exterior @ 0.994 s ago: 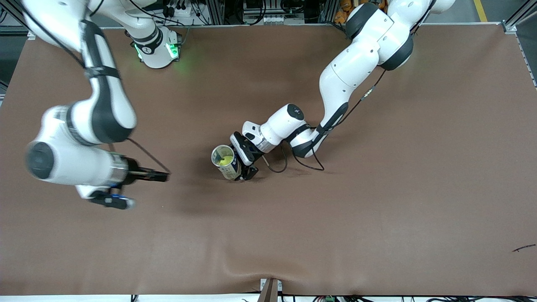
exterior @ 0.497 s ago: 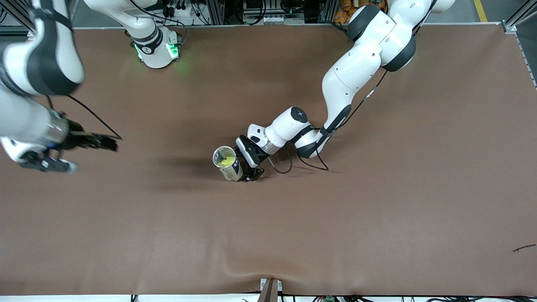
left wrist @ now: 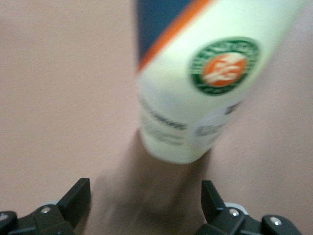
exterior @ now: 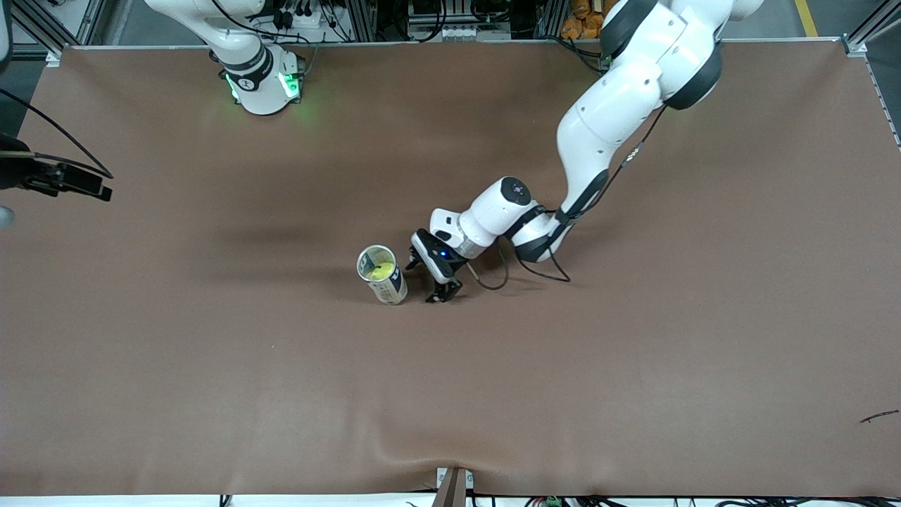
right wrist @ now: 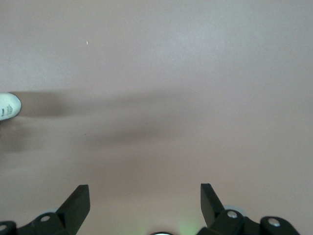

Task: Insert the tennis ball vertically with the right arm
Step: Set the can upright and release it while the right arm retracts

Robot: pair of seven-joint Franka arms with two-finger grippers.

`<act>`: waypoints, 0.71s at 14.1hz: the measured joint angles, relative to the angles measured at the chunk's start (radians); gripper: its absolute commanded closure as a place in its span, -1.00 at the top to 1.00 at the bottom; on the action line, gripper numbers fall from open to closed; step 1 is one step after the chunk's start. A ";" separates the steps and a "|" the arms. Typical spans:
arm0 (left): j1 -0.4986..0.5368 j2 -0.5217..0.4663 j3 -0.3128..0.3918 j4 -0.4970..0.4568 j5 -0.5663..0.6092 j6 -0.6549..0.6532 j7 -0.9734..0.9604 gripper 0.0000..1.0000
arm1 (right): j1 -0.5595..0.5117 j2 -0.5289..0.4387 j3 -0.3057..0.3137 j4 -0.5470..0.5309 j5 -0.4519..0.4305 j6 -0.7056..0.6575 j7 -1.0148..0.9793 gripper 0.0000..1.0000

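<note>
A tall tennis-ball can point(exterior: 381, 274) stands upright near the table's middle, open end up. The yellow tennis ball point(exterior: 382, 270) lies inside it. My left gripper point(exterior: 429, 277) is low over the table beside the can, toward the left arm's end, open and apart from it. In the left wrist view the can point(left wrist: 205, 83) shows a short way ahead of my open left gripper point(left wrist: 145, 197), with bare table between the fingers. My right gripper point(exterior: 90, 188) is over the right arm's end of the table, well away from the can. In the right wrist view it point(right wrist: 145, 197) is open and empty.
The brown table mat point(exterior: 633, 366) bears nothing else but a small dark scrap point(exterior: 878, 416) close to the front camera at the left arm's end. The right arm's base point(exterior: 262, 81) stands at the table's back edge. A small white object point(right wrist: 8, 105) shows at the right wrist view's edge.
My left gripper has let go of the can and drawn back from it. My right arm has swung away from the can toward its own end of the table, empty.
</note>
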 measured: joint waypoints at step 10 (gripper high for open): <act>0.121 -0.338 -0.007 -0.029 -0.003 -0.690 -0.170 1.00 | -0.003 -0.001 0.073 0.116 -0.009 -0.129 -0.007 1.00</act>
